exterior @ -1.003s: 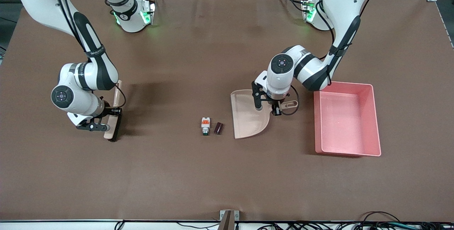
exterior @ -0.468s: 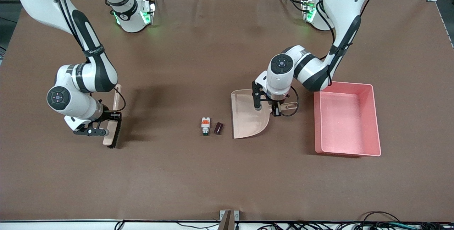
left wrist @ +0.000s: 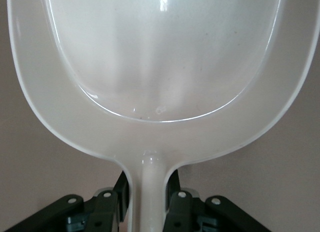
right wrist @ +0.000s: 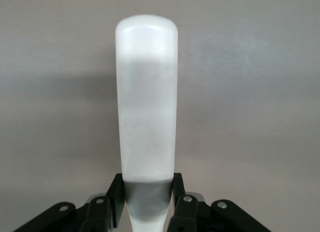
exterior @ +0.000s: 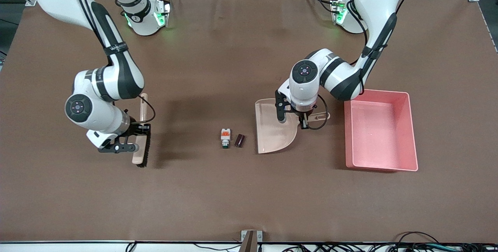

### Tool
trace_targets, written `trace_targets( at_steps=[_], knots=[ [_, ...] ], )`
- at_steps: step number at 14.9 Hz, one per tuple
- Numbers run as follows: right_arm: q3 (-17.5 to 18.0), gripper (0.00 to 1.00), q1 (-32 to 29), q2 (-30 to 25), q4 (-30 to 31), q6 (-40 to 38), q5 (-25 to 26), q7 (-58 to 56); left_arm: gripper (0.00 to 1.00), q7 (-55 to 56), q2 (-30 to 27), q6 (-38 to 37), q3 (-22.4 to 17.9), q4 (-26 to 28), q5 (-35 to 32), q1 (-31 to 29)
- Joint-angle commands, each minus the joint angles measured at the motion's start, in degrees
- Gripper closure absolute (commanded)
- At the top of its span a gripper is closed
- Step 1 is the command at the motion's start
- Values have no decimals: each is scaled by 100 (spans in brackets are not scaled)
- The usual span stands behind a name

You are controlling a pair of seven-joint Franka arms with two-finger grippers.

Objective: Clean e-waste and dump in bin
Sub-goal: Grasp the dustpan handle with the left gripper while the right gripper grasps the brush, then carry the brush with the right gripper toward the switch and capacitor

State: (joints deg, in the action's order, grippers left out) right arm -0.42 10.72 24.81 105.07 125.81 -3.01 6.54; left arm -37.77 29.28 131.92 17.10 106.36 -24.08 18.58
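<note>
Drifting toward the two tiny e-waste blocks point(exterior: 232, 139), the right gripper point(exterior: 141, 129) is clamping a beige black-bristled brush point(exterior: 140, 147); the left gripper point(exterior: 304, 119) is pinching the beige plastic dustpan point(exterior: 272, 131), its handle partly hidden.

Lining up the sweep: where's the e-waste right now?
In the front view, both e-waste pieces lie side by side mid-table, beside the dustpan mouth, between it and the brush.

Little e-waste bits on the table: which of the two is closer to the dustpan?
The dark brown-black block. It lies right beside the dustpan mouth, while the white block with the orange top sits on its other flank, toward the brush.
</note>
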Motion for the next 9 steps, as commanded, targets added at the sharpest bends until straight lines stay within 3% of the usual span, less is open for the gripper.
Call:
trace_targets(
  at_steps=[1,9],
  knots=[
    [-28,99,193,392,-372,-92,-156,259,81,-11,254,-113,13,-290,-176,154],
    [-28,99,791,1166,-1119,-83,-331,1113,81,7,403,-113,13,-370,-484,286]
  ],
)
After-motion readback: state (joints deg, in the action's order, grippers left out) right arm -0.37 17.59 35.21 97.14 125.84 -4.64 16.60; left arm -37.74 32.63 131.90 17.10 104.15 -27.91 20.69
